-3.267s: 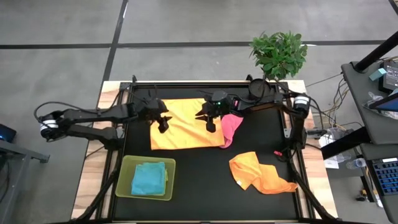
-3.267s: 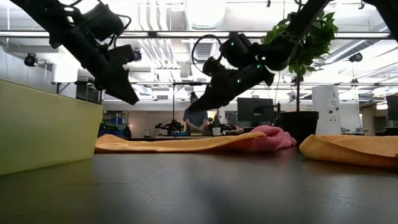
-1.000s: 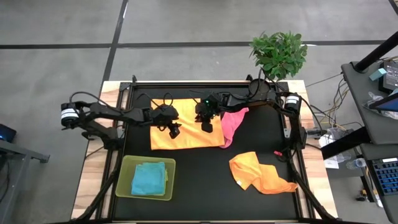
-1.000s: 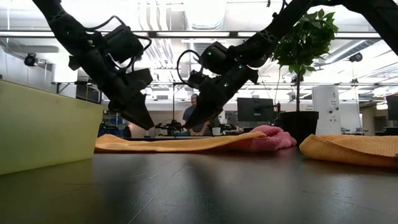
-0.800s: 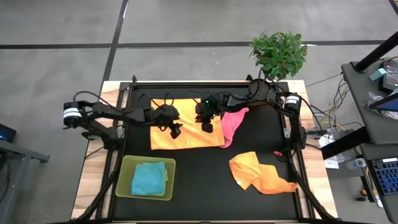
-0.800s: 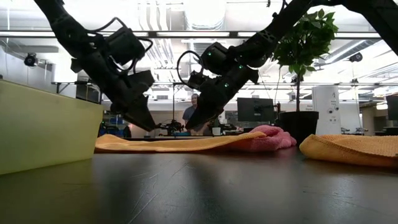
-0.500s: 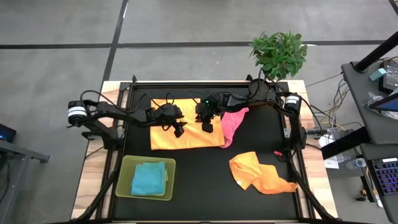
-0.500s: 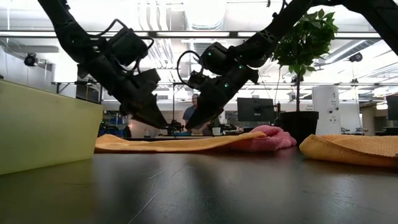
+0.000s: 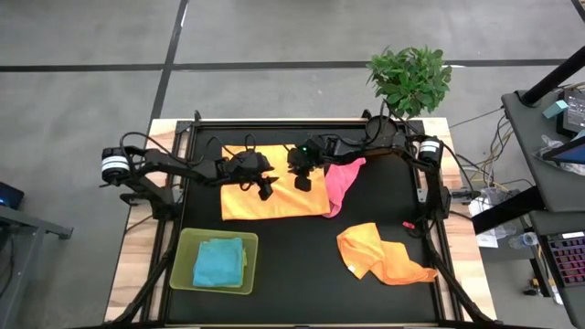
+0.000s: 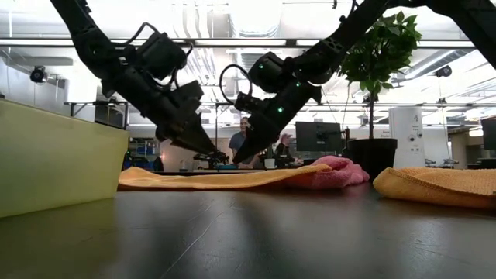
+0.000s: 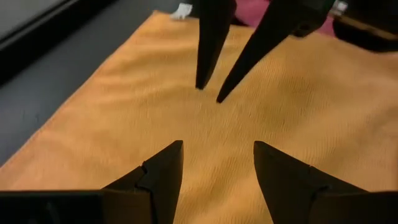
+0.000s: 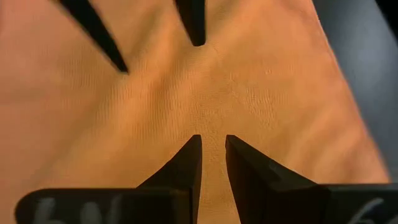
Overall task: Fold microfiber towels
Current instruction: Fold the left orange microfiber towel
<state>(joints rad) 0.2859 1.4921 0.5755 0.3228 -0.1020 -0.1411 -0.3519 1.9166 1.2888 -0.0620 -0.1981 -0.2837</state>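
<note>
Nearby, pink towel [image 9: 341, 183] borders yellow towel [image 9: 274, 187]; left tool [image 9: 266, 191] spread, right tool [image 9: 303, 183] narrowly parted, both empty.

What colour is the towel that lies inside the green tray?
Light blue towel; the high view shows it best.

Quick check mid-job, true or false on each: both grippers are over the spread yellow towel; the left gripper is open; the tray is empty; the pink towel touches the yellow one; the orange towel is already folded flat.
1. Both grippers are over the spread yellow towel. True: the left gripper and right gripper hang close together above it.
2. The left gripper is open. True: its fingers stand apart in its wrist view.
3. The tray is empty. False: a folded blue towel lies in it.
4. The pink towel touches the yellow one. True: it lies against the yellow towel's right edge.
5. The orange towel is folded flat. False: it lies crumpled near the table's right front.
</note>
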